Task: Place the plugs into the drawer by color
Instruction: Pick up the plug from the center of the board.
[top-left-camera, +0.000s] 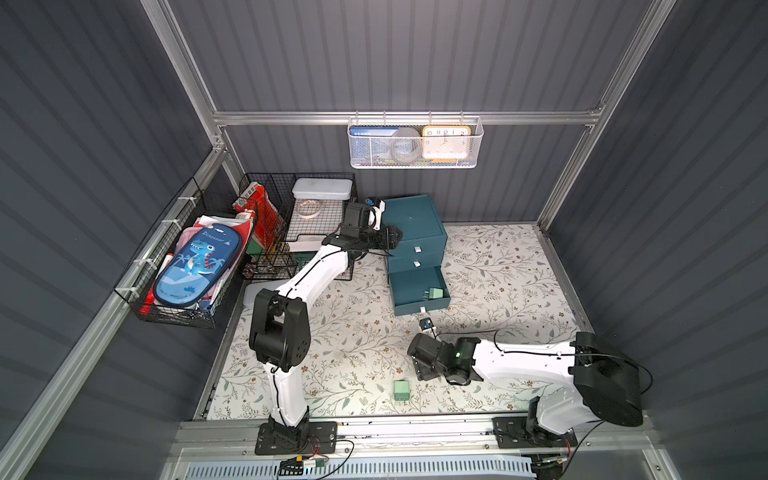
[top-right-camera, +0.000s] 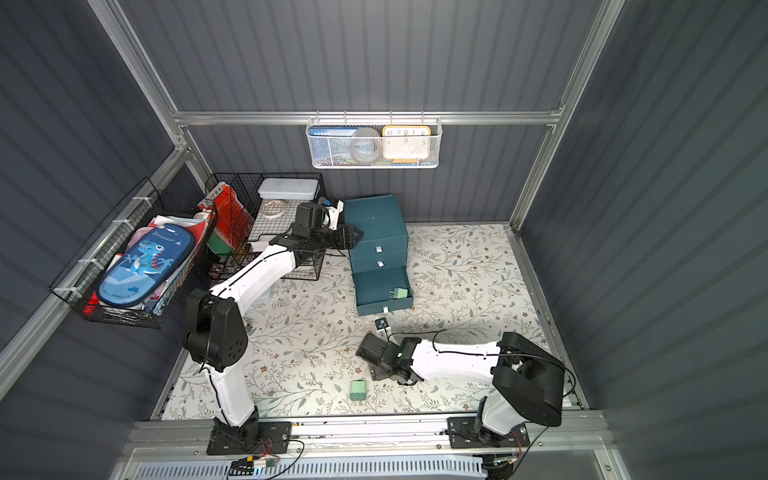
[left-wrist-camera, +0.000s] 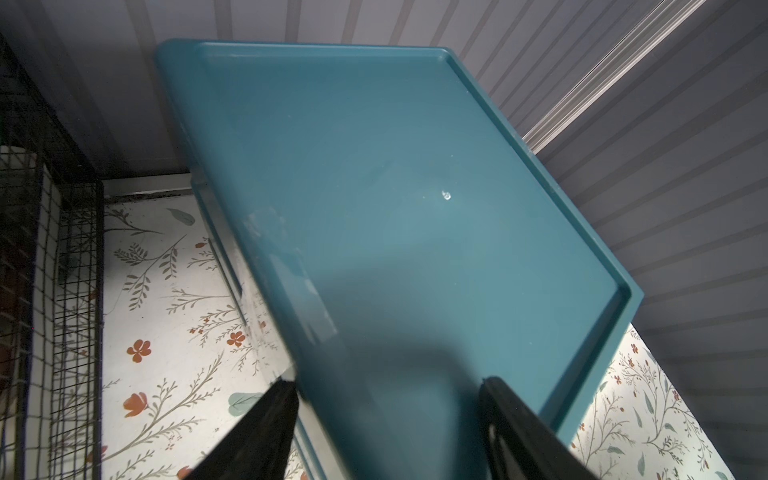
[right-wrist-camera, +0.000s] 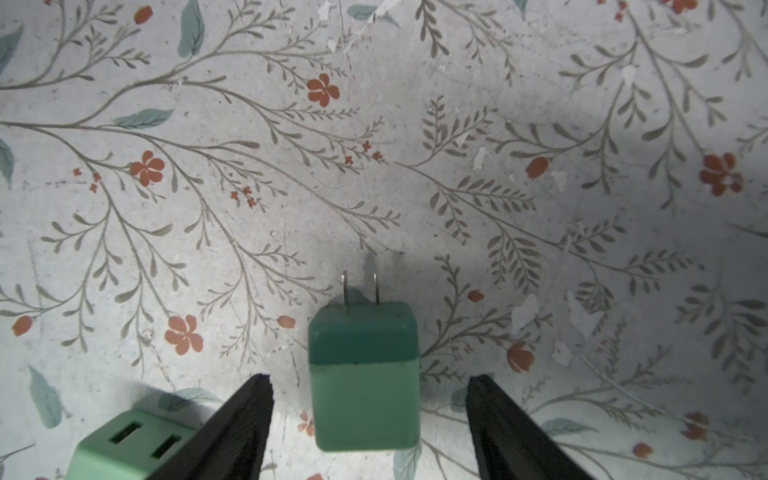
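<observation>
Down in the pulled-out bottom drawer (top-left-camera: 409, 282) of the teal cabinet (top-left-camera: 409, 220) sits one green plug (top-left-camera: 435, 294), so the greens look partly sorted imo, with at least two to go. The upper two drawers (top-left-camera: 432, 249) are closed, contents hidden. Out on the scuffed floral mat (right-wrist-camera: 540, 104), the right gripper (right-wrist-camera: 370, 376) is spread wide around a second green plug (right-wrist-camera: 363, 399), both fingers clear of it, gripping nothing. A third green plug (right-wrist-camera: 129, 449) lies just beside one finger. Left gripper (left-wrist-camera: 386, 411) has its jaws partly apart over a corner of the cabinet top, clamping nothing I can see. Plugs are smooth matte rounded cubes with two thin metal prongs. Cabinet's slick plastic with a raised rim.
</observation>
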